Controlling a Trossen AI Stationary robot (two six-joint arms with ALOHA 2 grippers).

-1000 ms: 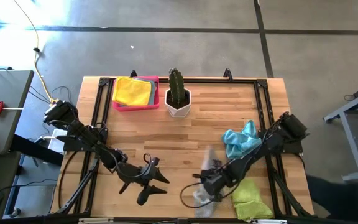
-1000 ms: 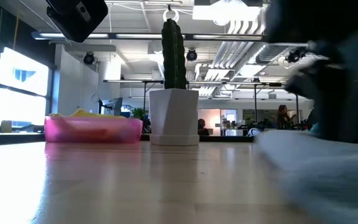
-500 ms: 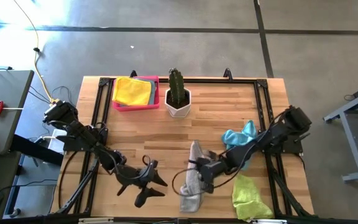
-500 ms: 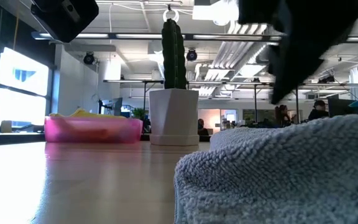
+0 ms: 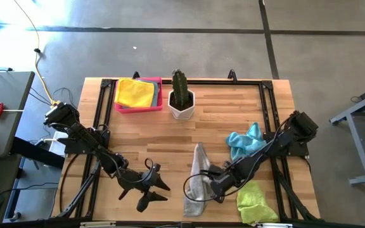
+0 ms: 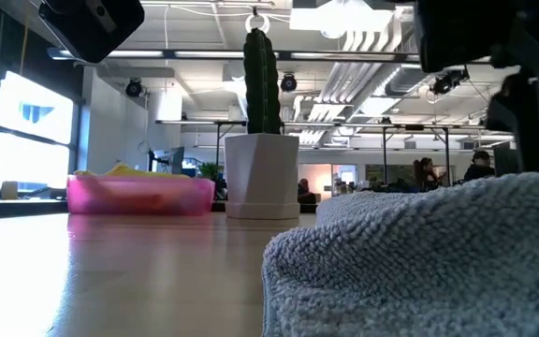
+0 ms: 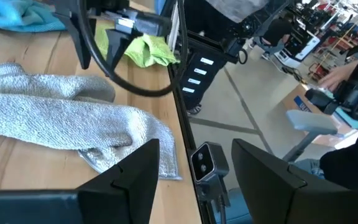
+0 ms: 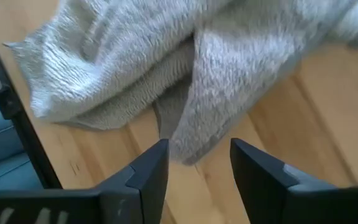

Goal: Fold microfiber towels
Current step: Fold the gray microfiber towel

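A grey microfiber towel [image 5: 197, 179] lies crumpled in a long strip on the wooden table near its front edge. It fills the low view's right foreground [image 6: 419, 253]. My right gripper [image 5: 213, 188] hangs open just right of it, its fingers [image 8: 157, 162] above the towel's folded edge [image 8: 191, 134] with nothing between them. My left gripper [image 5: 158, 193] waits open to the towel's left [image 7: 197, 171]. A light blue towel [image 5: 246, 142] and a lime green towel [image 5: 255, 201] lie bunched at the right. A yellow towel [image 5: 135, 92] lies in the pink tray [image 5: 157, 106].
A white pot with a cactus [image 5: 181, 98] stands at the table's far middle, beside the pink tray. A black frame rail [image 5: 271, 126] runs around the table's edges. A small camera mount [image 7: 204, 163] sits at the near edge. Bare wood [image 5: 144, 142] lies between tray and grippers.
My right gripper has swung the grey towel toward the table's left and laid it down in a long strip. It has then rolled and risen a little. The towel now lies still.
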